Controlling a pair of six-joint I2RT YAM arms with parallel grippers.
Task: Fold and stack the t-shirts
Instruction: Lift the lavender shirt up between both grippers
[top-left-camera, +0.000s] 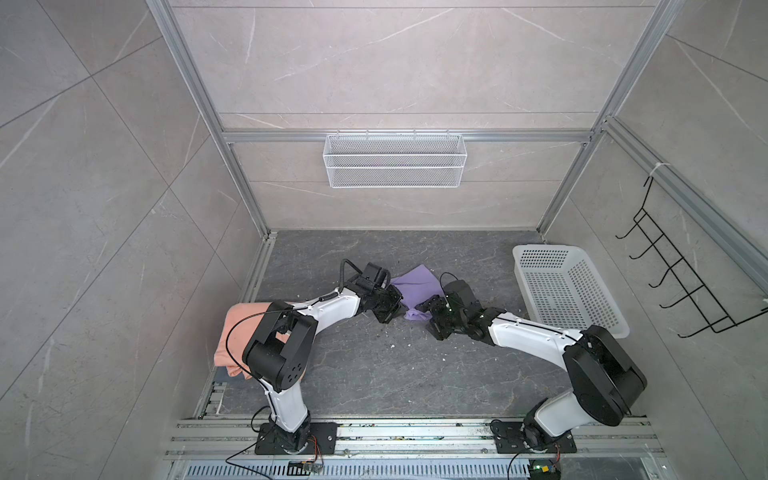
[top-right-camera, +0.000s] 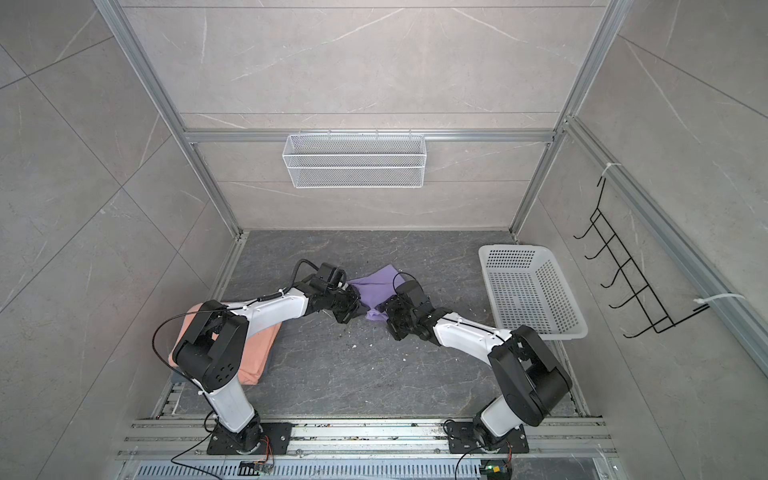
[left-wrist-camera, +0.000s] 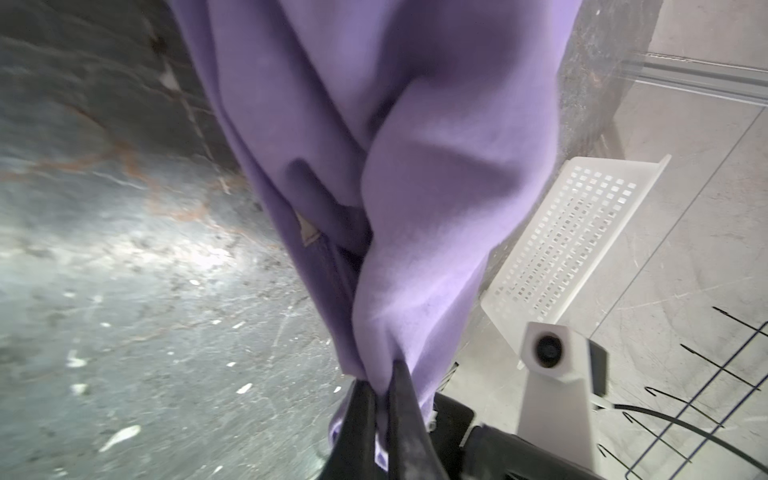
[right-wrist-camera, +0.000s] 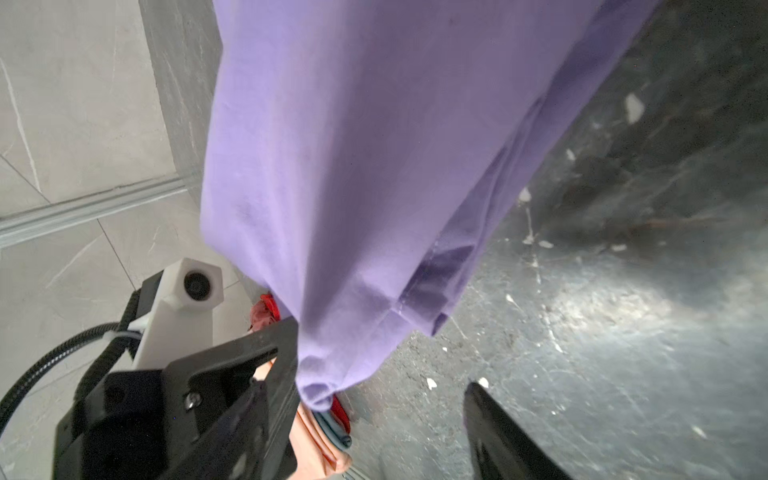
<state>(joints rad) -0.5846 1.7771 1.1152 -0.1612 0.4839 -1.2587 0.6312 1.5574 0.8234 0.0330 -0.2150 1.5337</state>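
The lavender t-shirt (top-left-camera: 415, 286) (top-right-camera: 380, 286) is bunched at mid-table between both arms. My left gripper (top-left-camera: 384, 315) (top-right-camera: 348, 314) (left-wrist-camera: 380, 374) is shut on one gathered edge of it, and the cloth (left-wrist-camera: 415, 145) trails away from the fingers. My right gripper (top-left-camera: 428, 319) (top-right-camera: 388, 316) (right-wrist-camera: 380, 399) is open right beside the shirt's nearest corner (right-wrist-camera: 316, 390), not touching it. One finger (right-wrist-camera: 490, 419) shows over the bare table. The salmon t-shirt (top-left-camera: 235, 336) (top-right-camera: 259, 353) lies folded at the left edge, partly under my left arm.
A white perforated basket (top-left-camera: 569, 286) (top-right-camera: 532, 286) (left-wrist-camera: 573, 237) stands at the right. A white wire basket (top-left-camera: 395, 160) hangs on the back wall, and a black hook rack (top-left-camera: 681, 274) on the right wall. Darker folded cloth (right-wrist-camera: 332, 428) lies under the salmon shirt.
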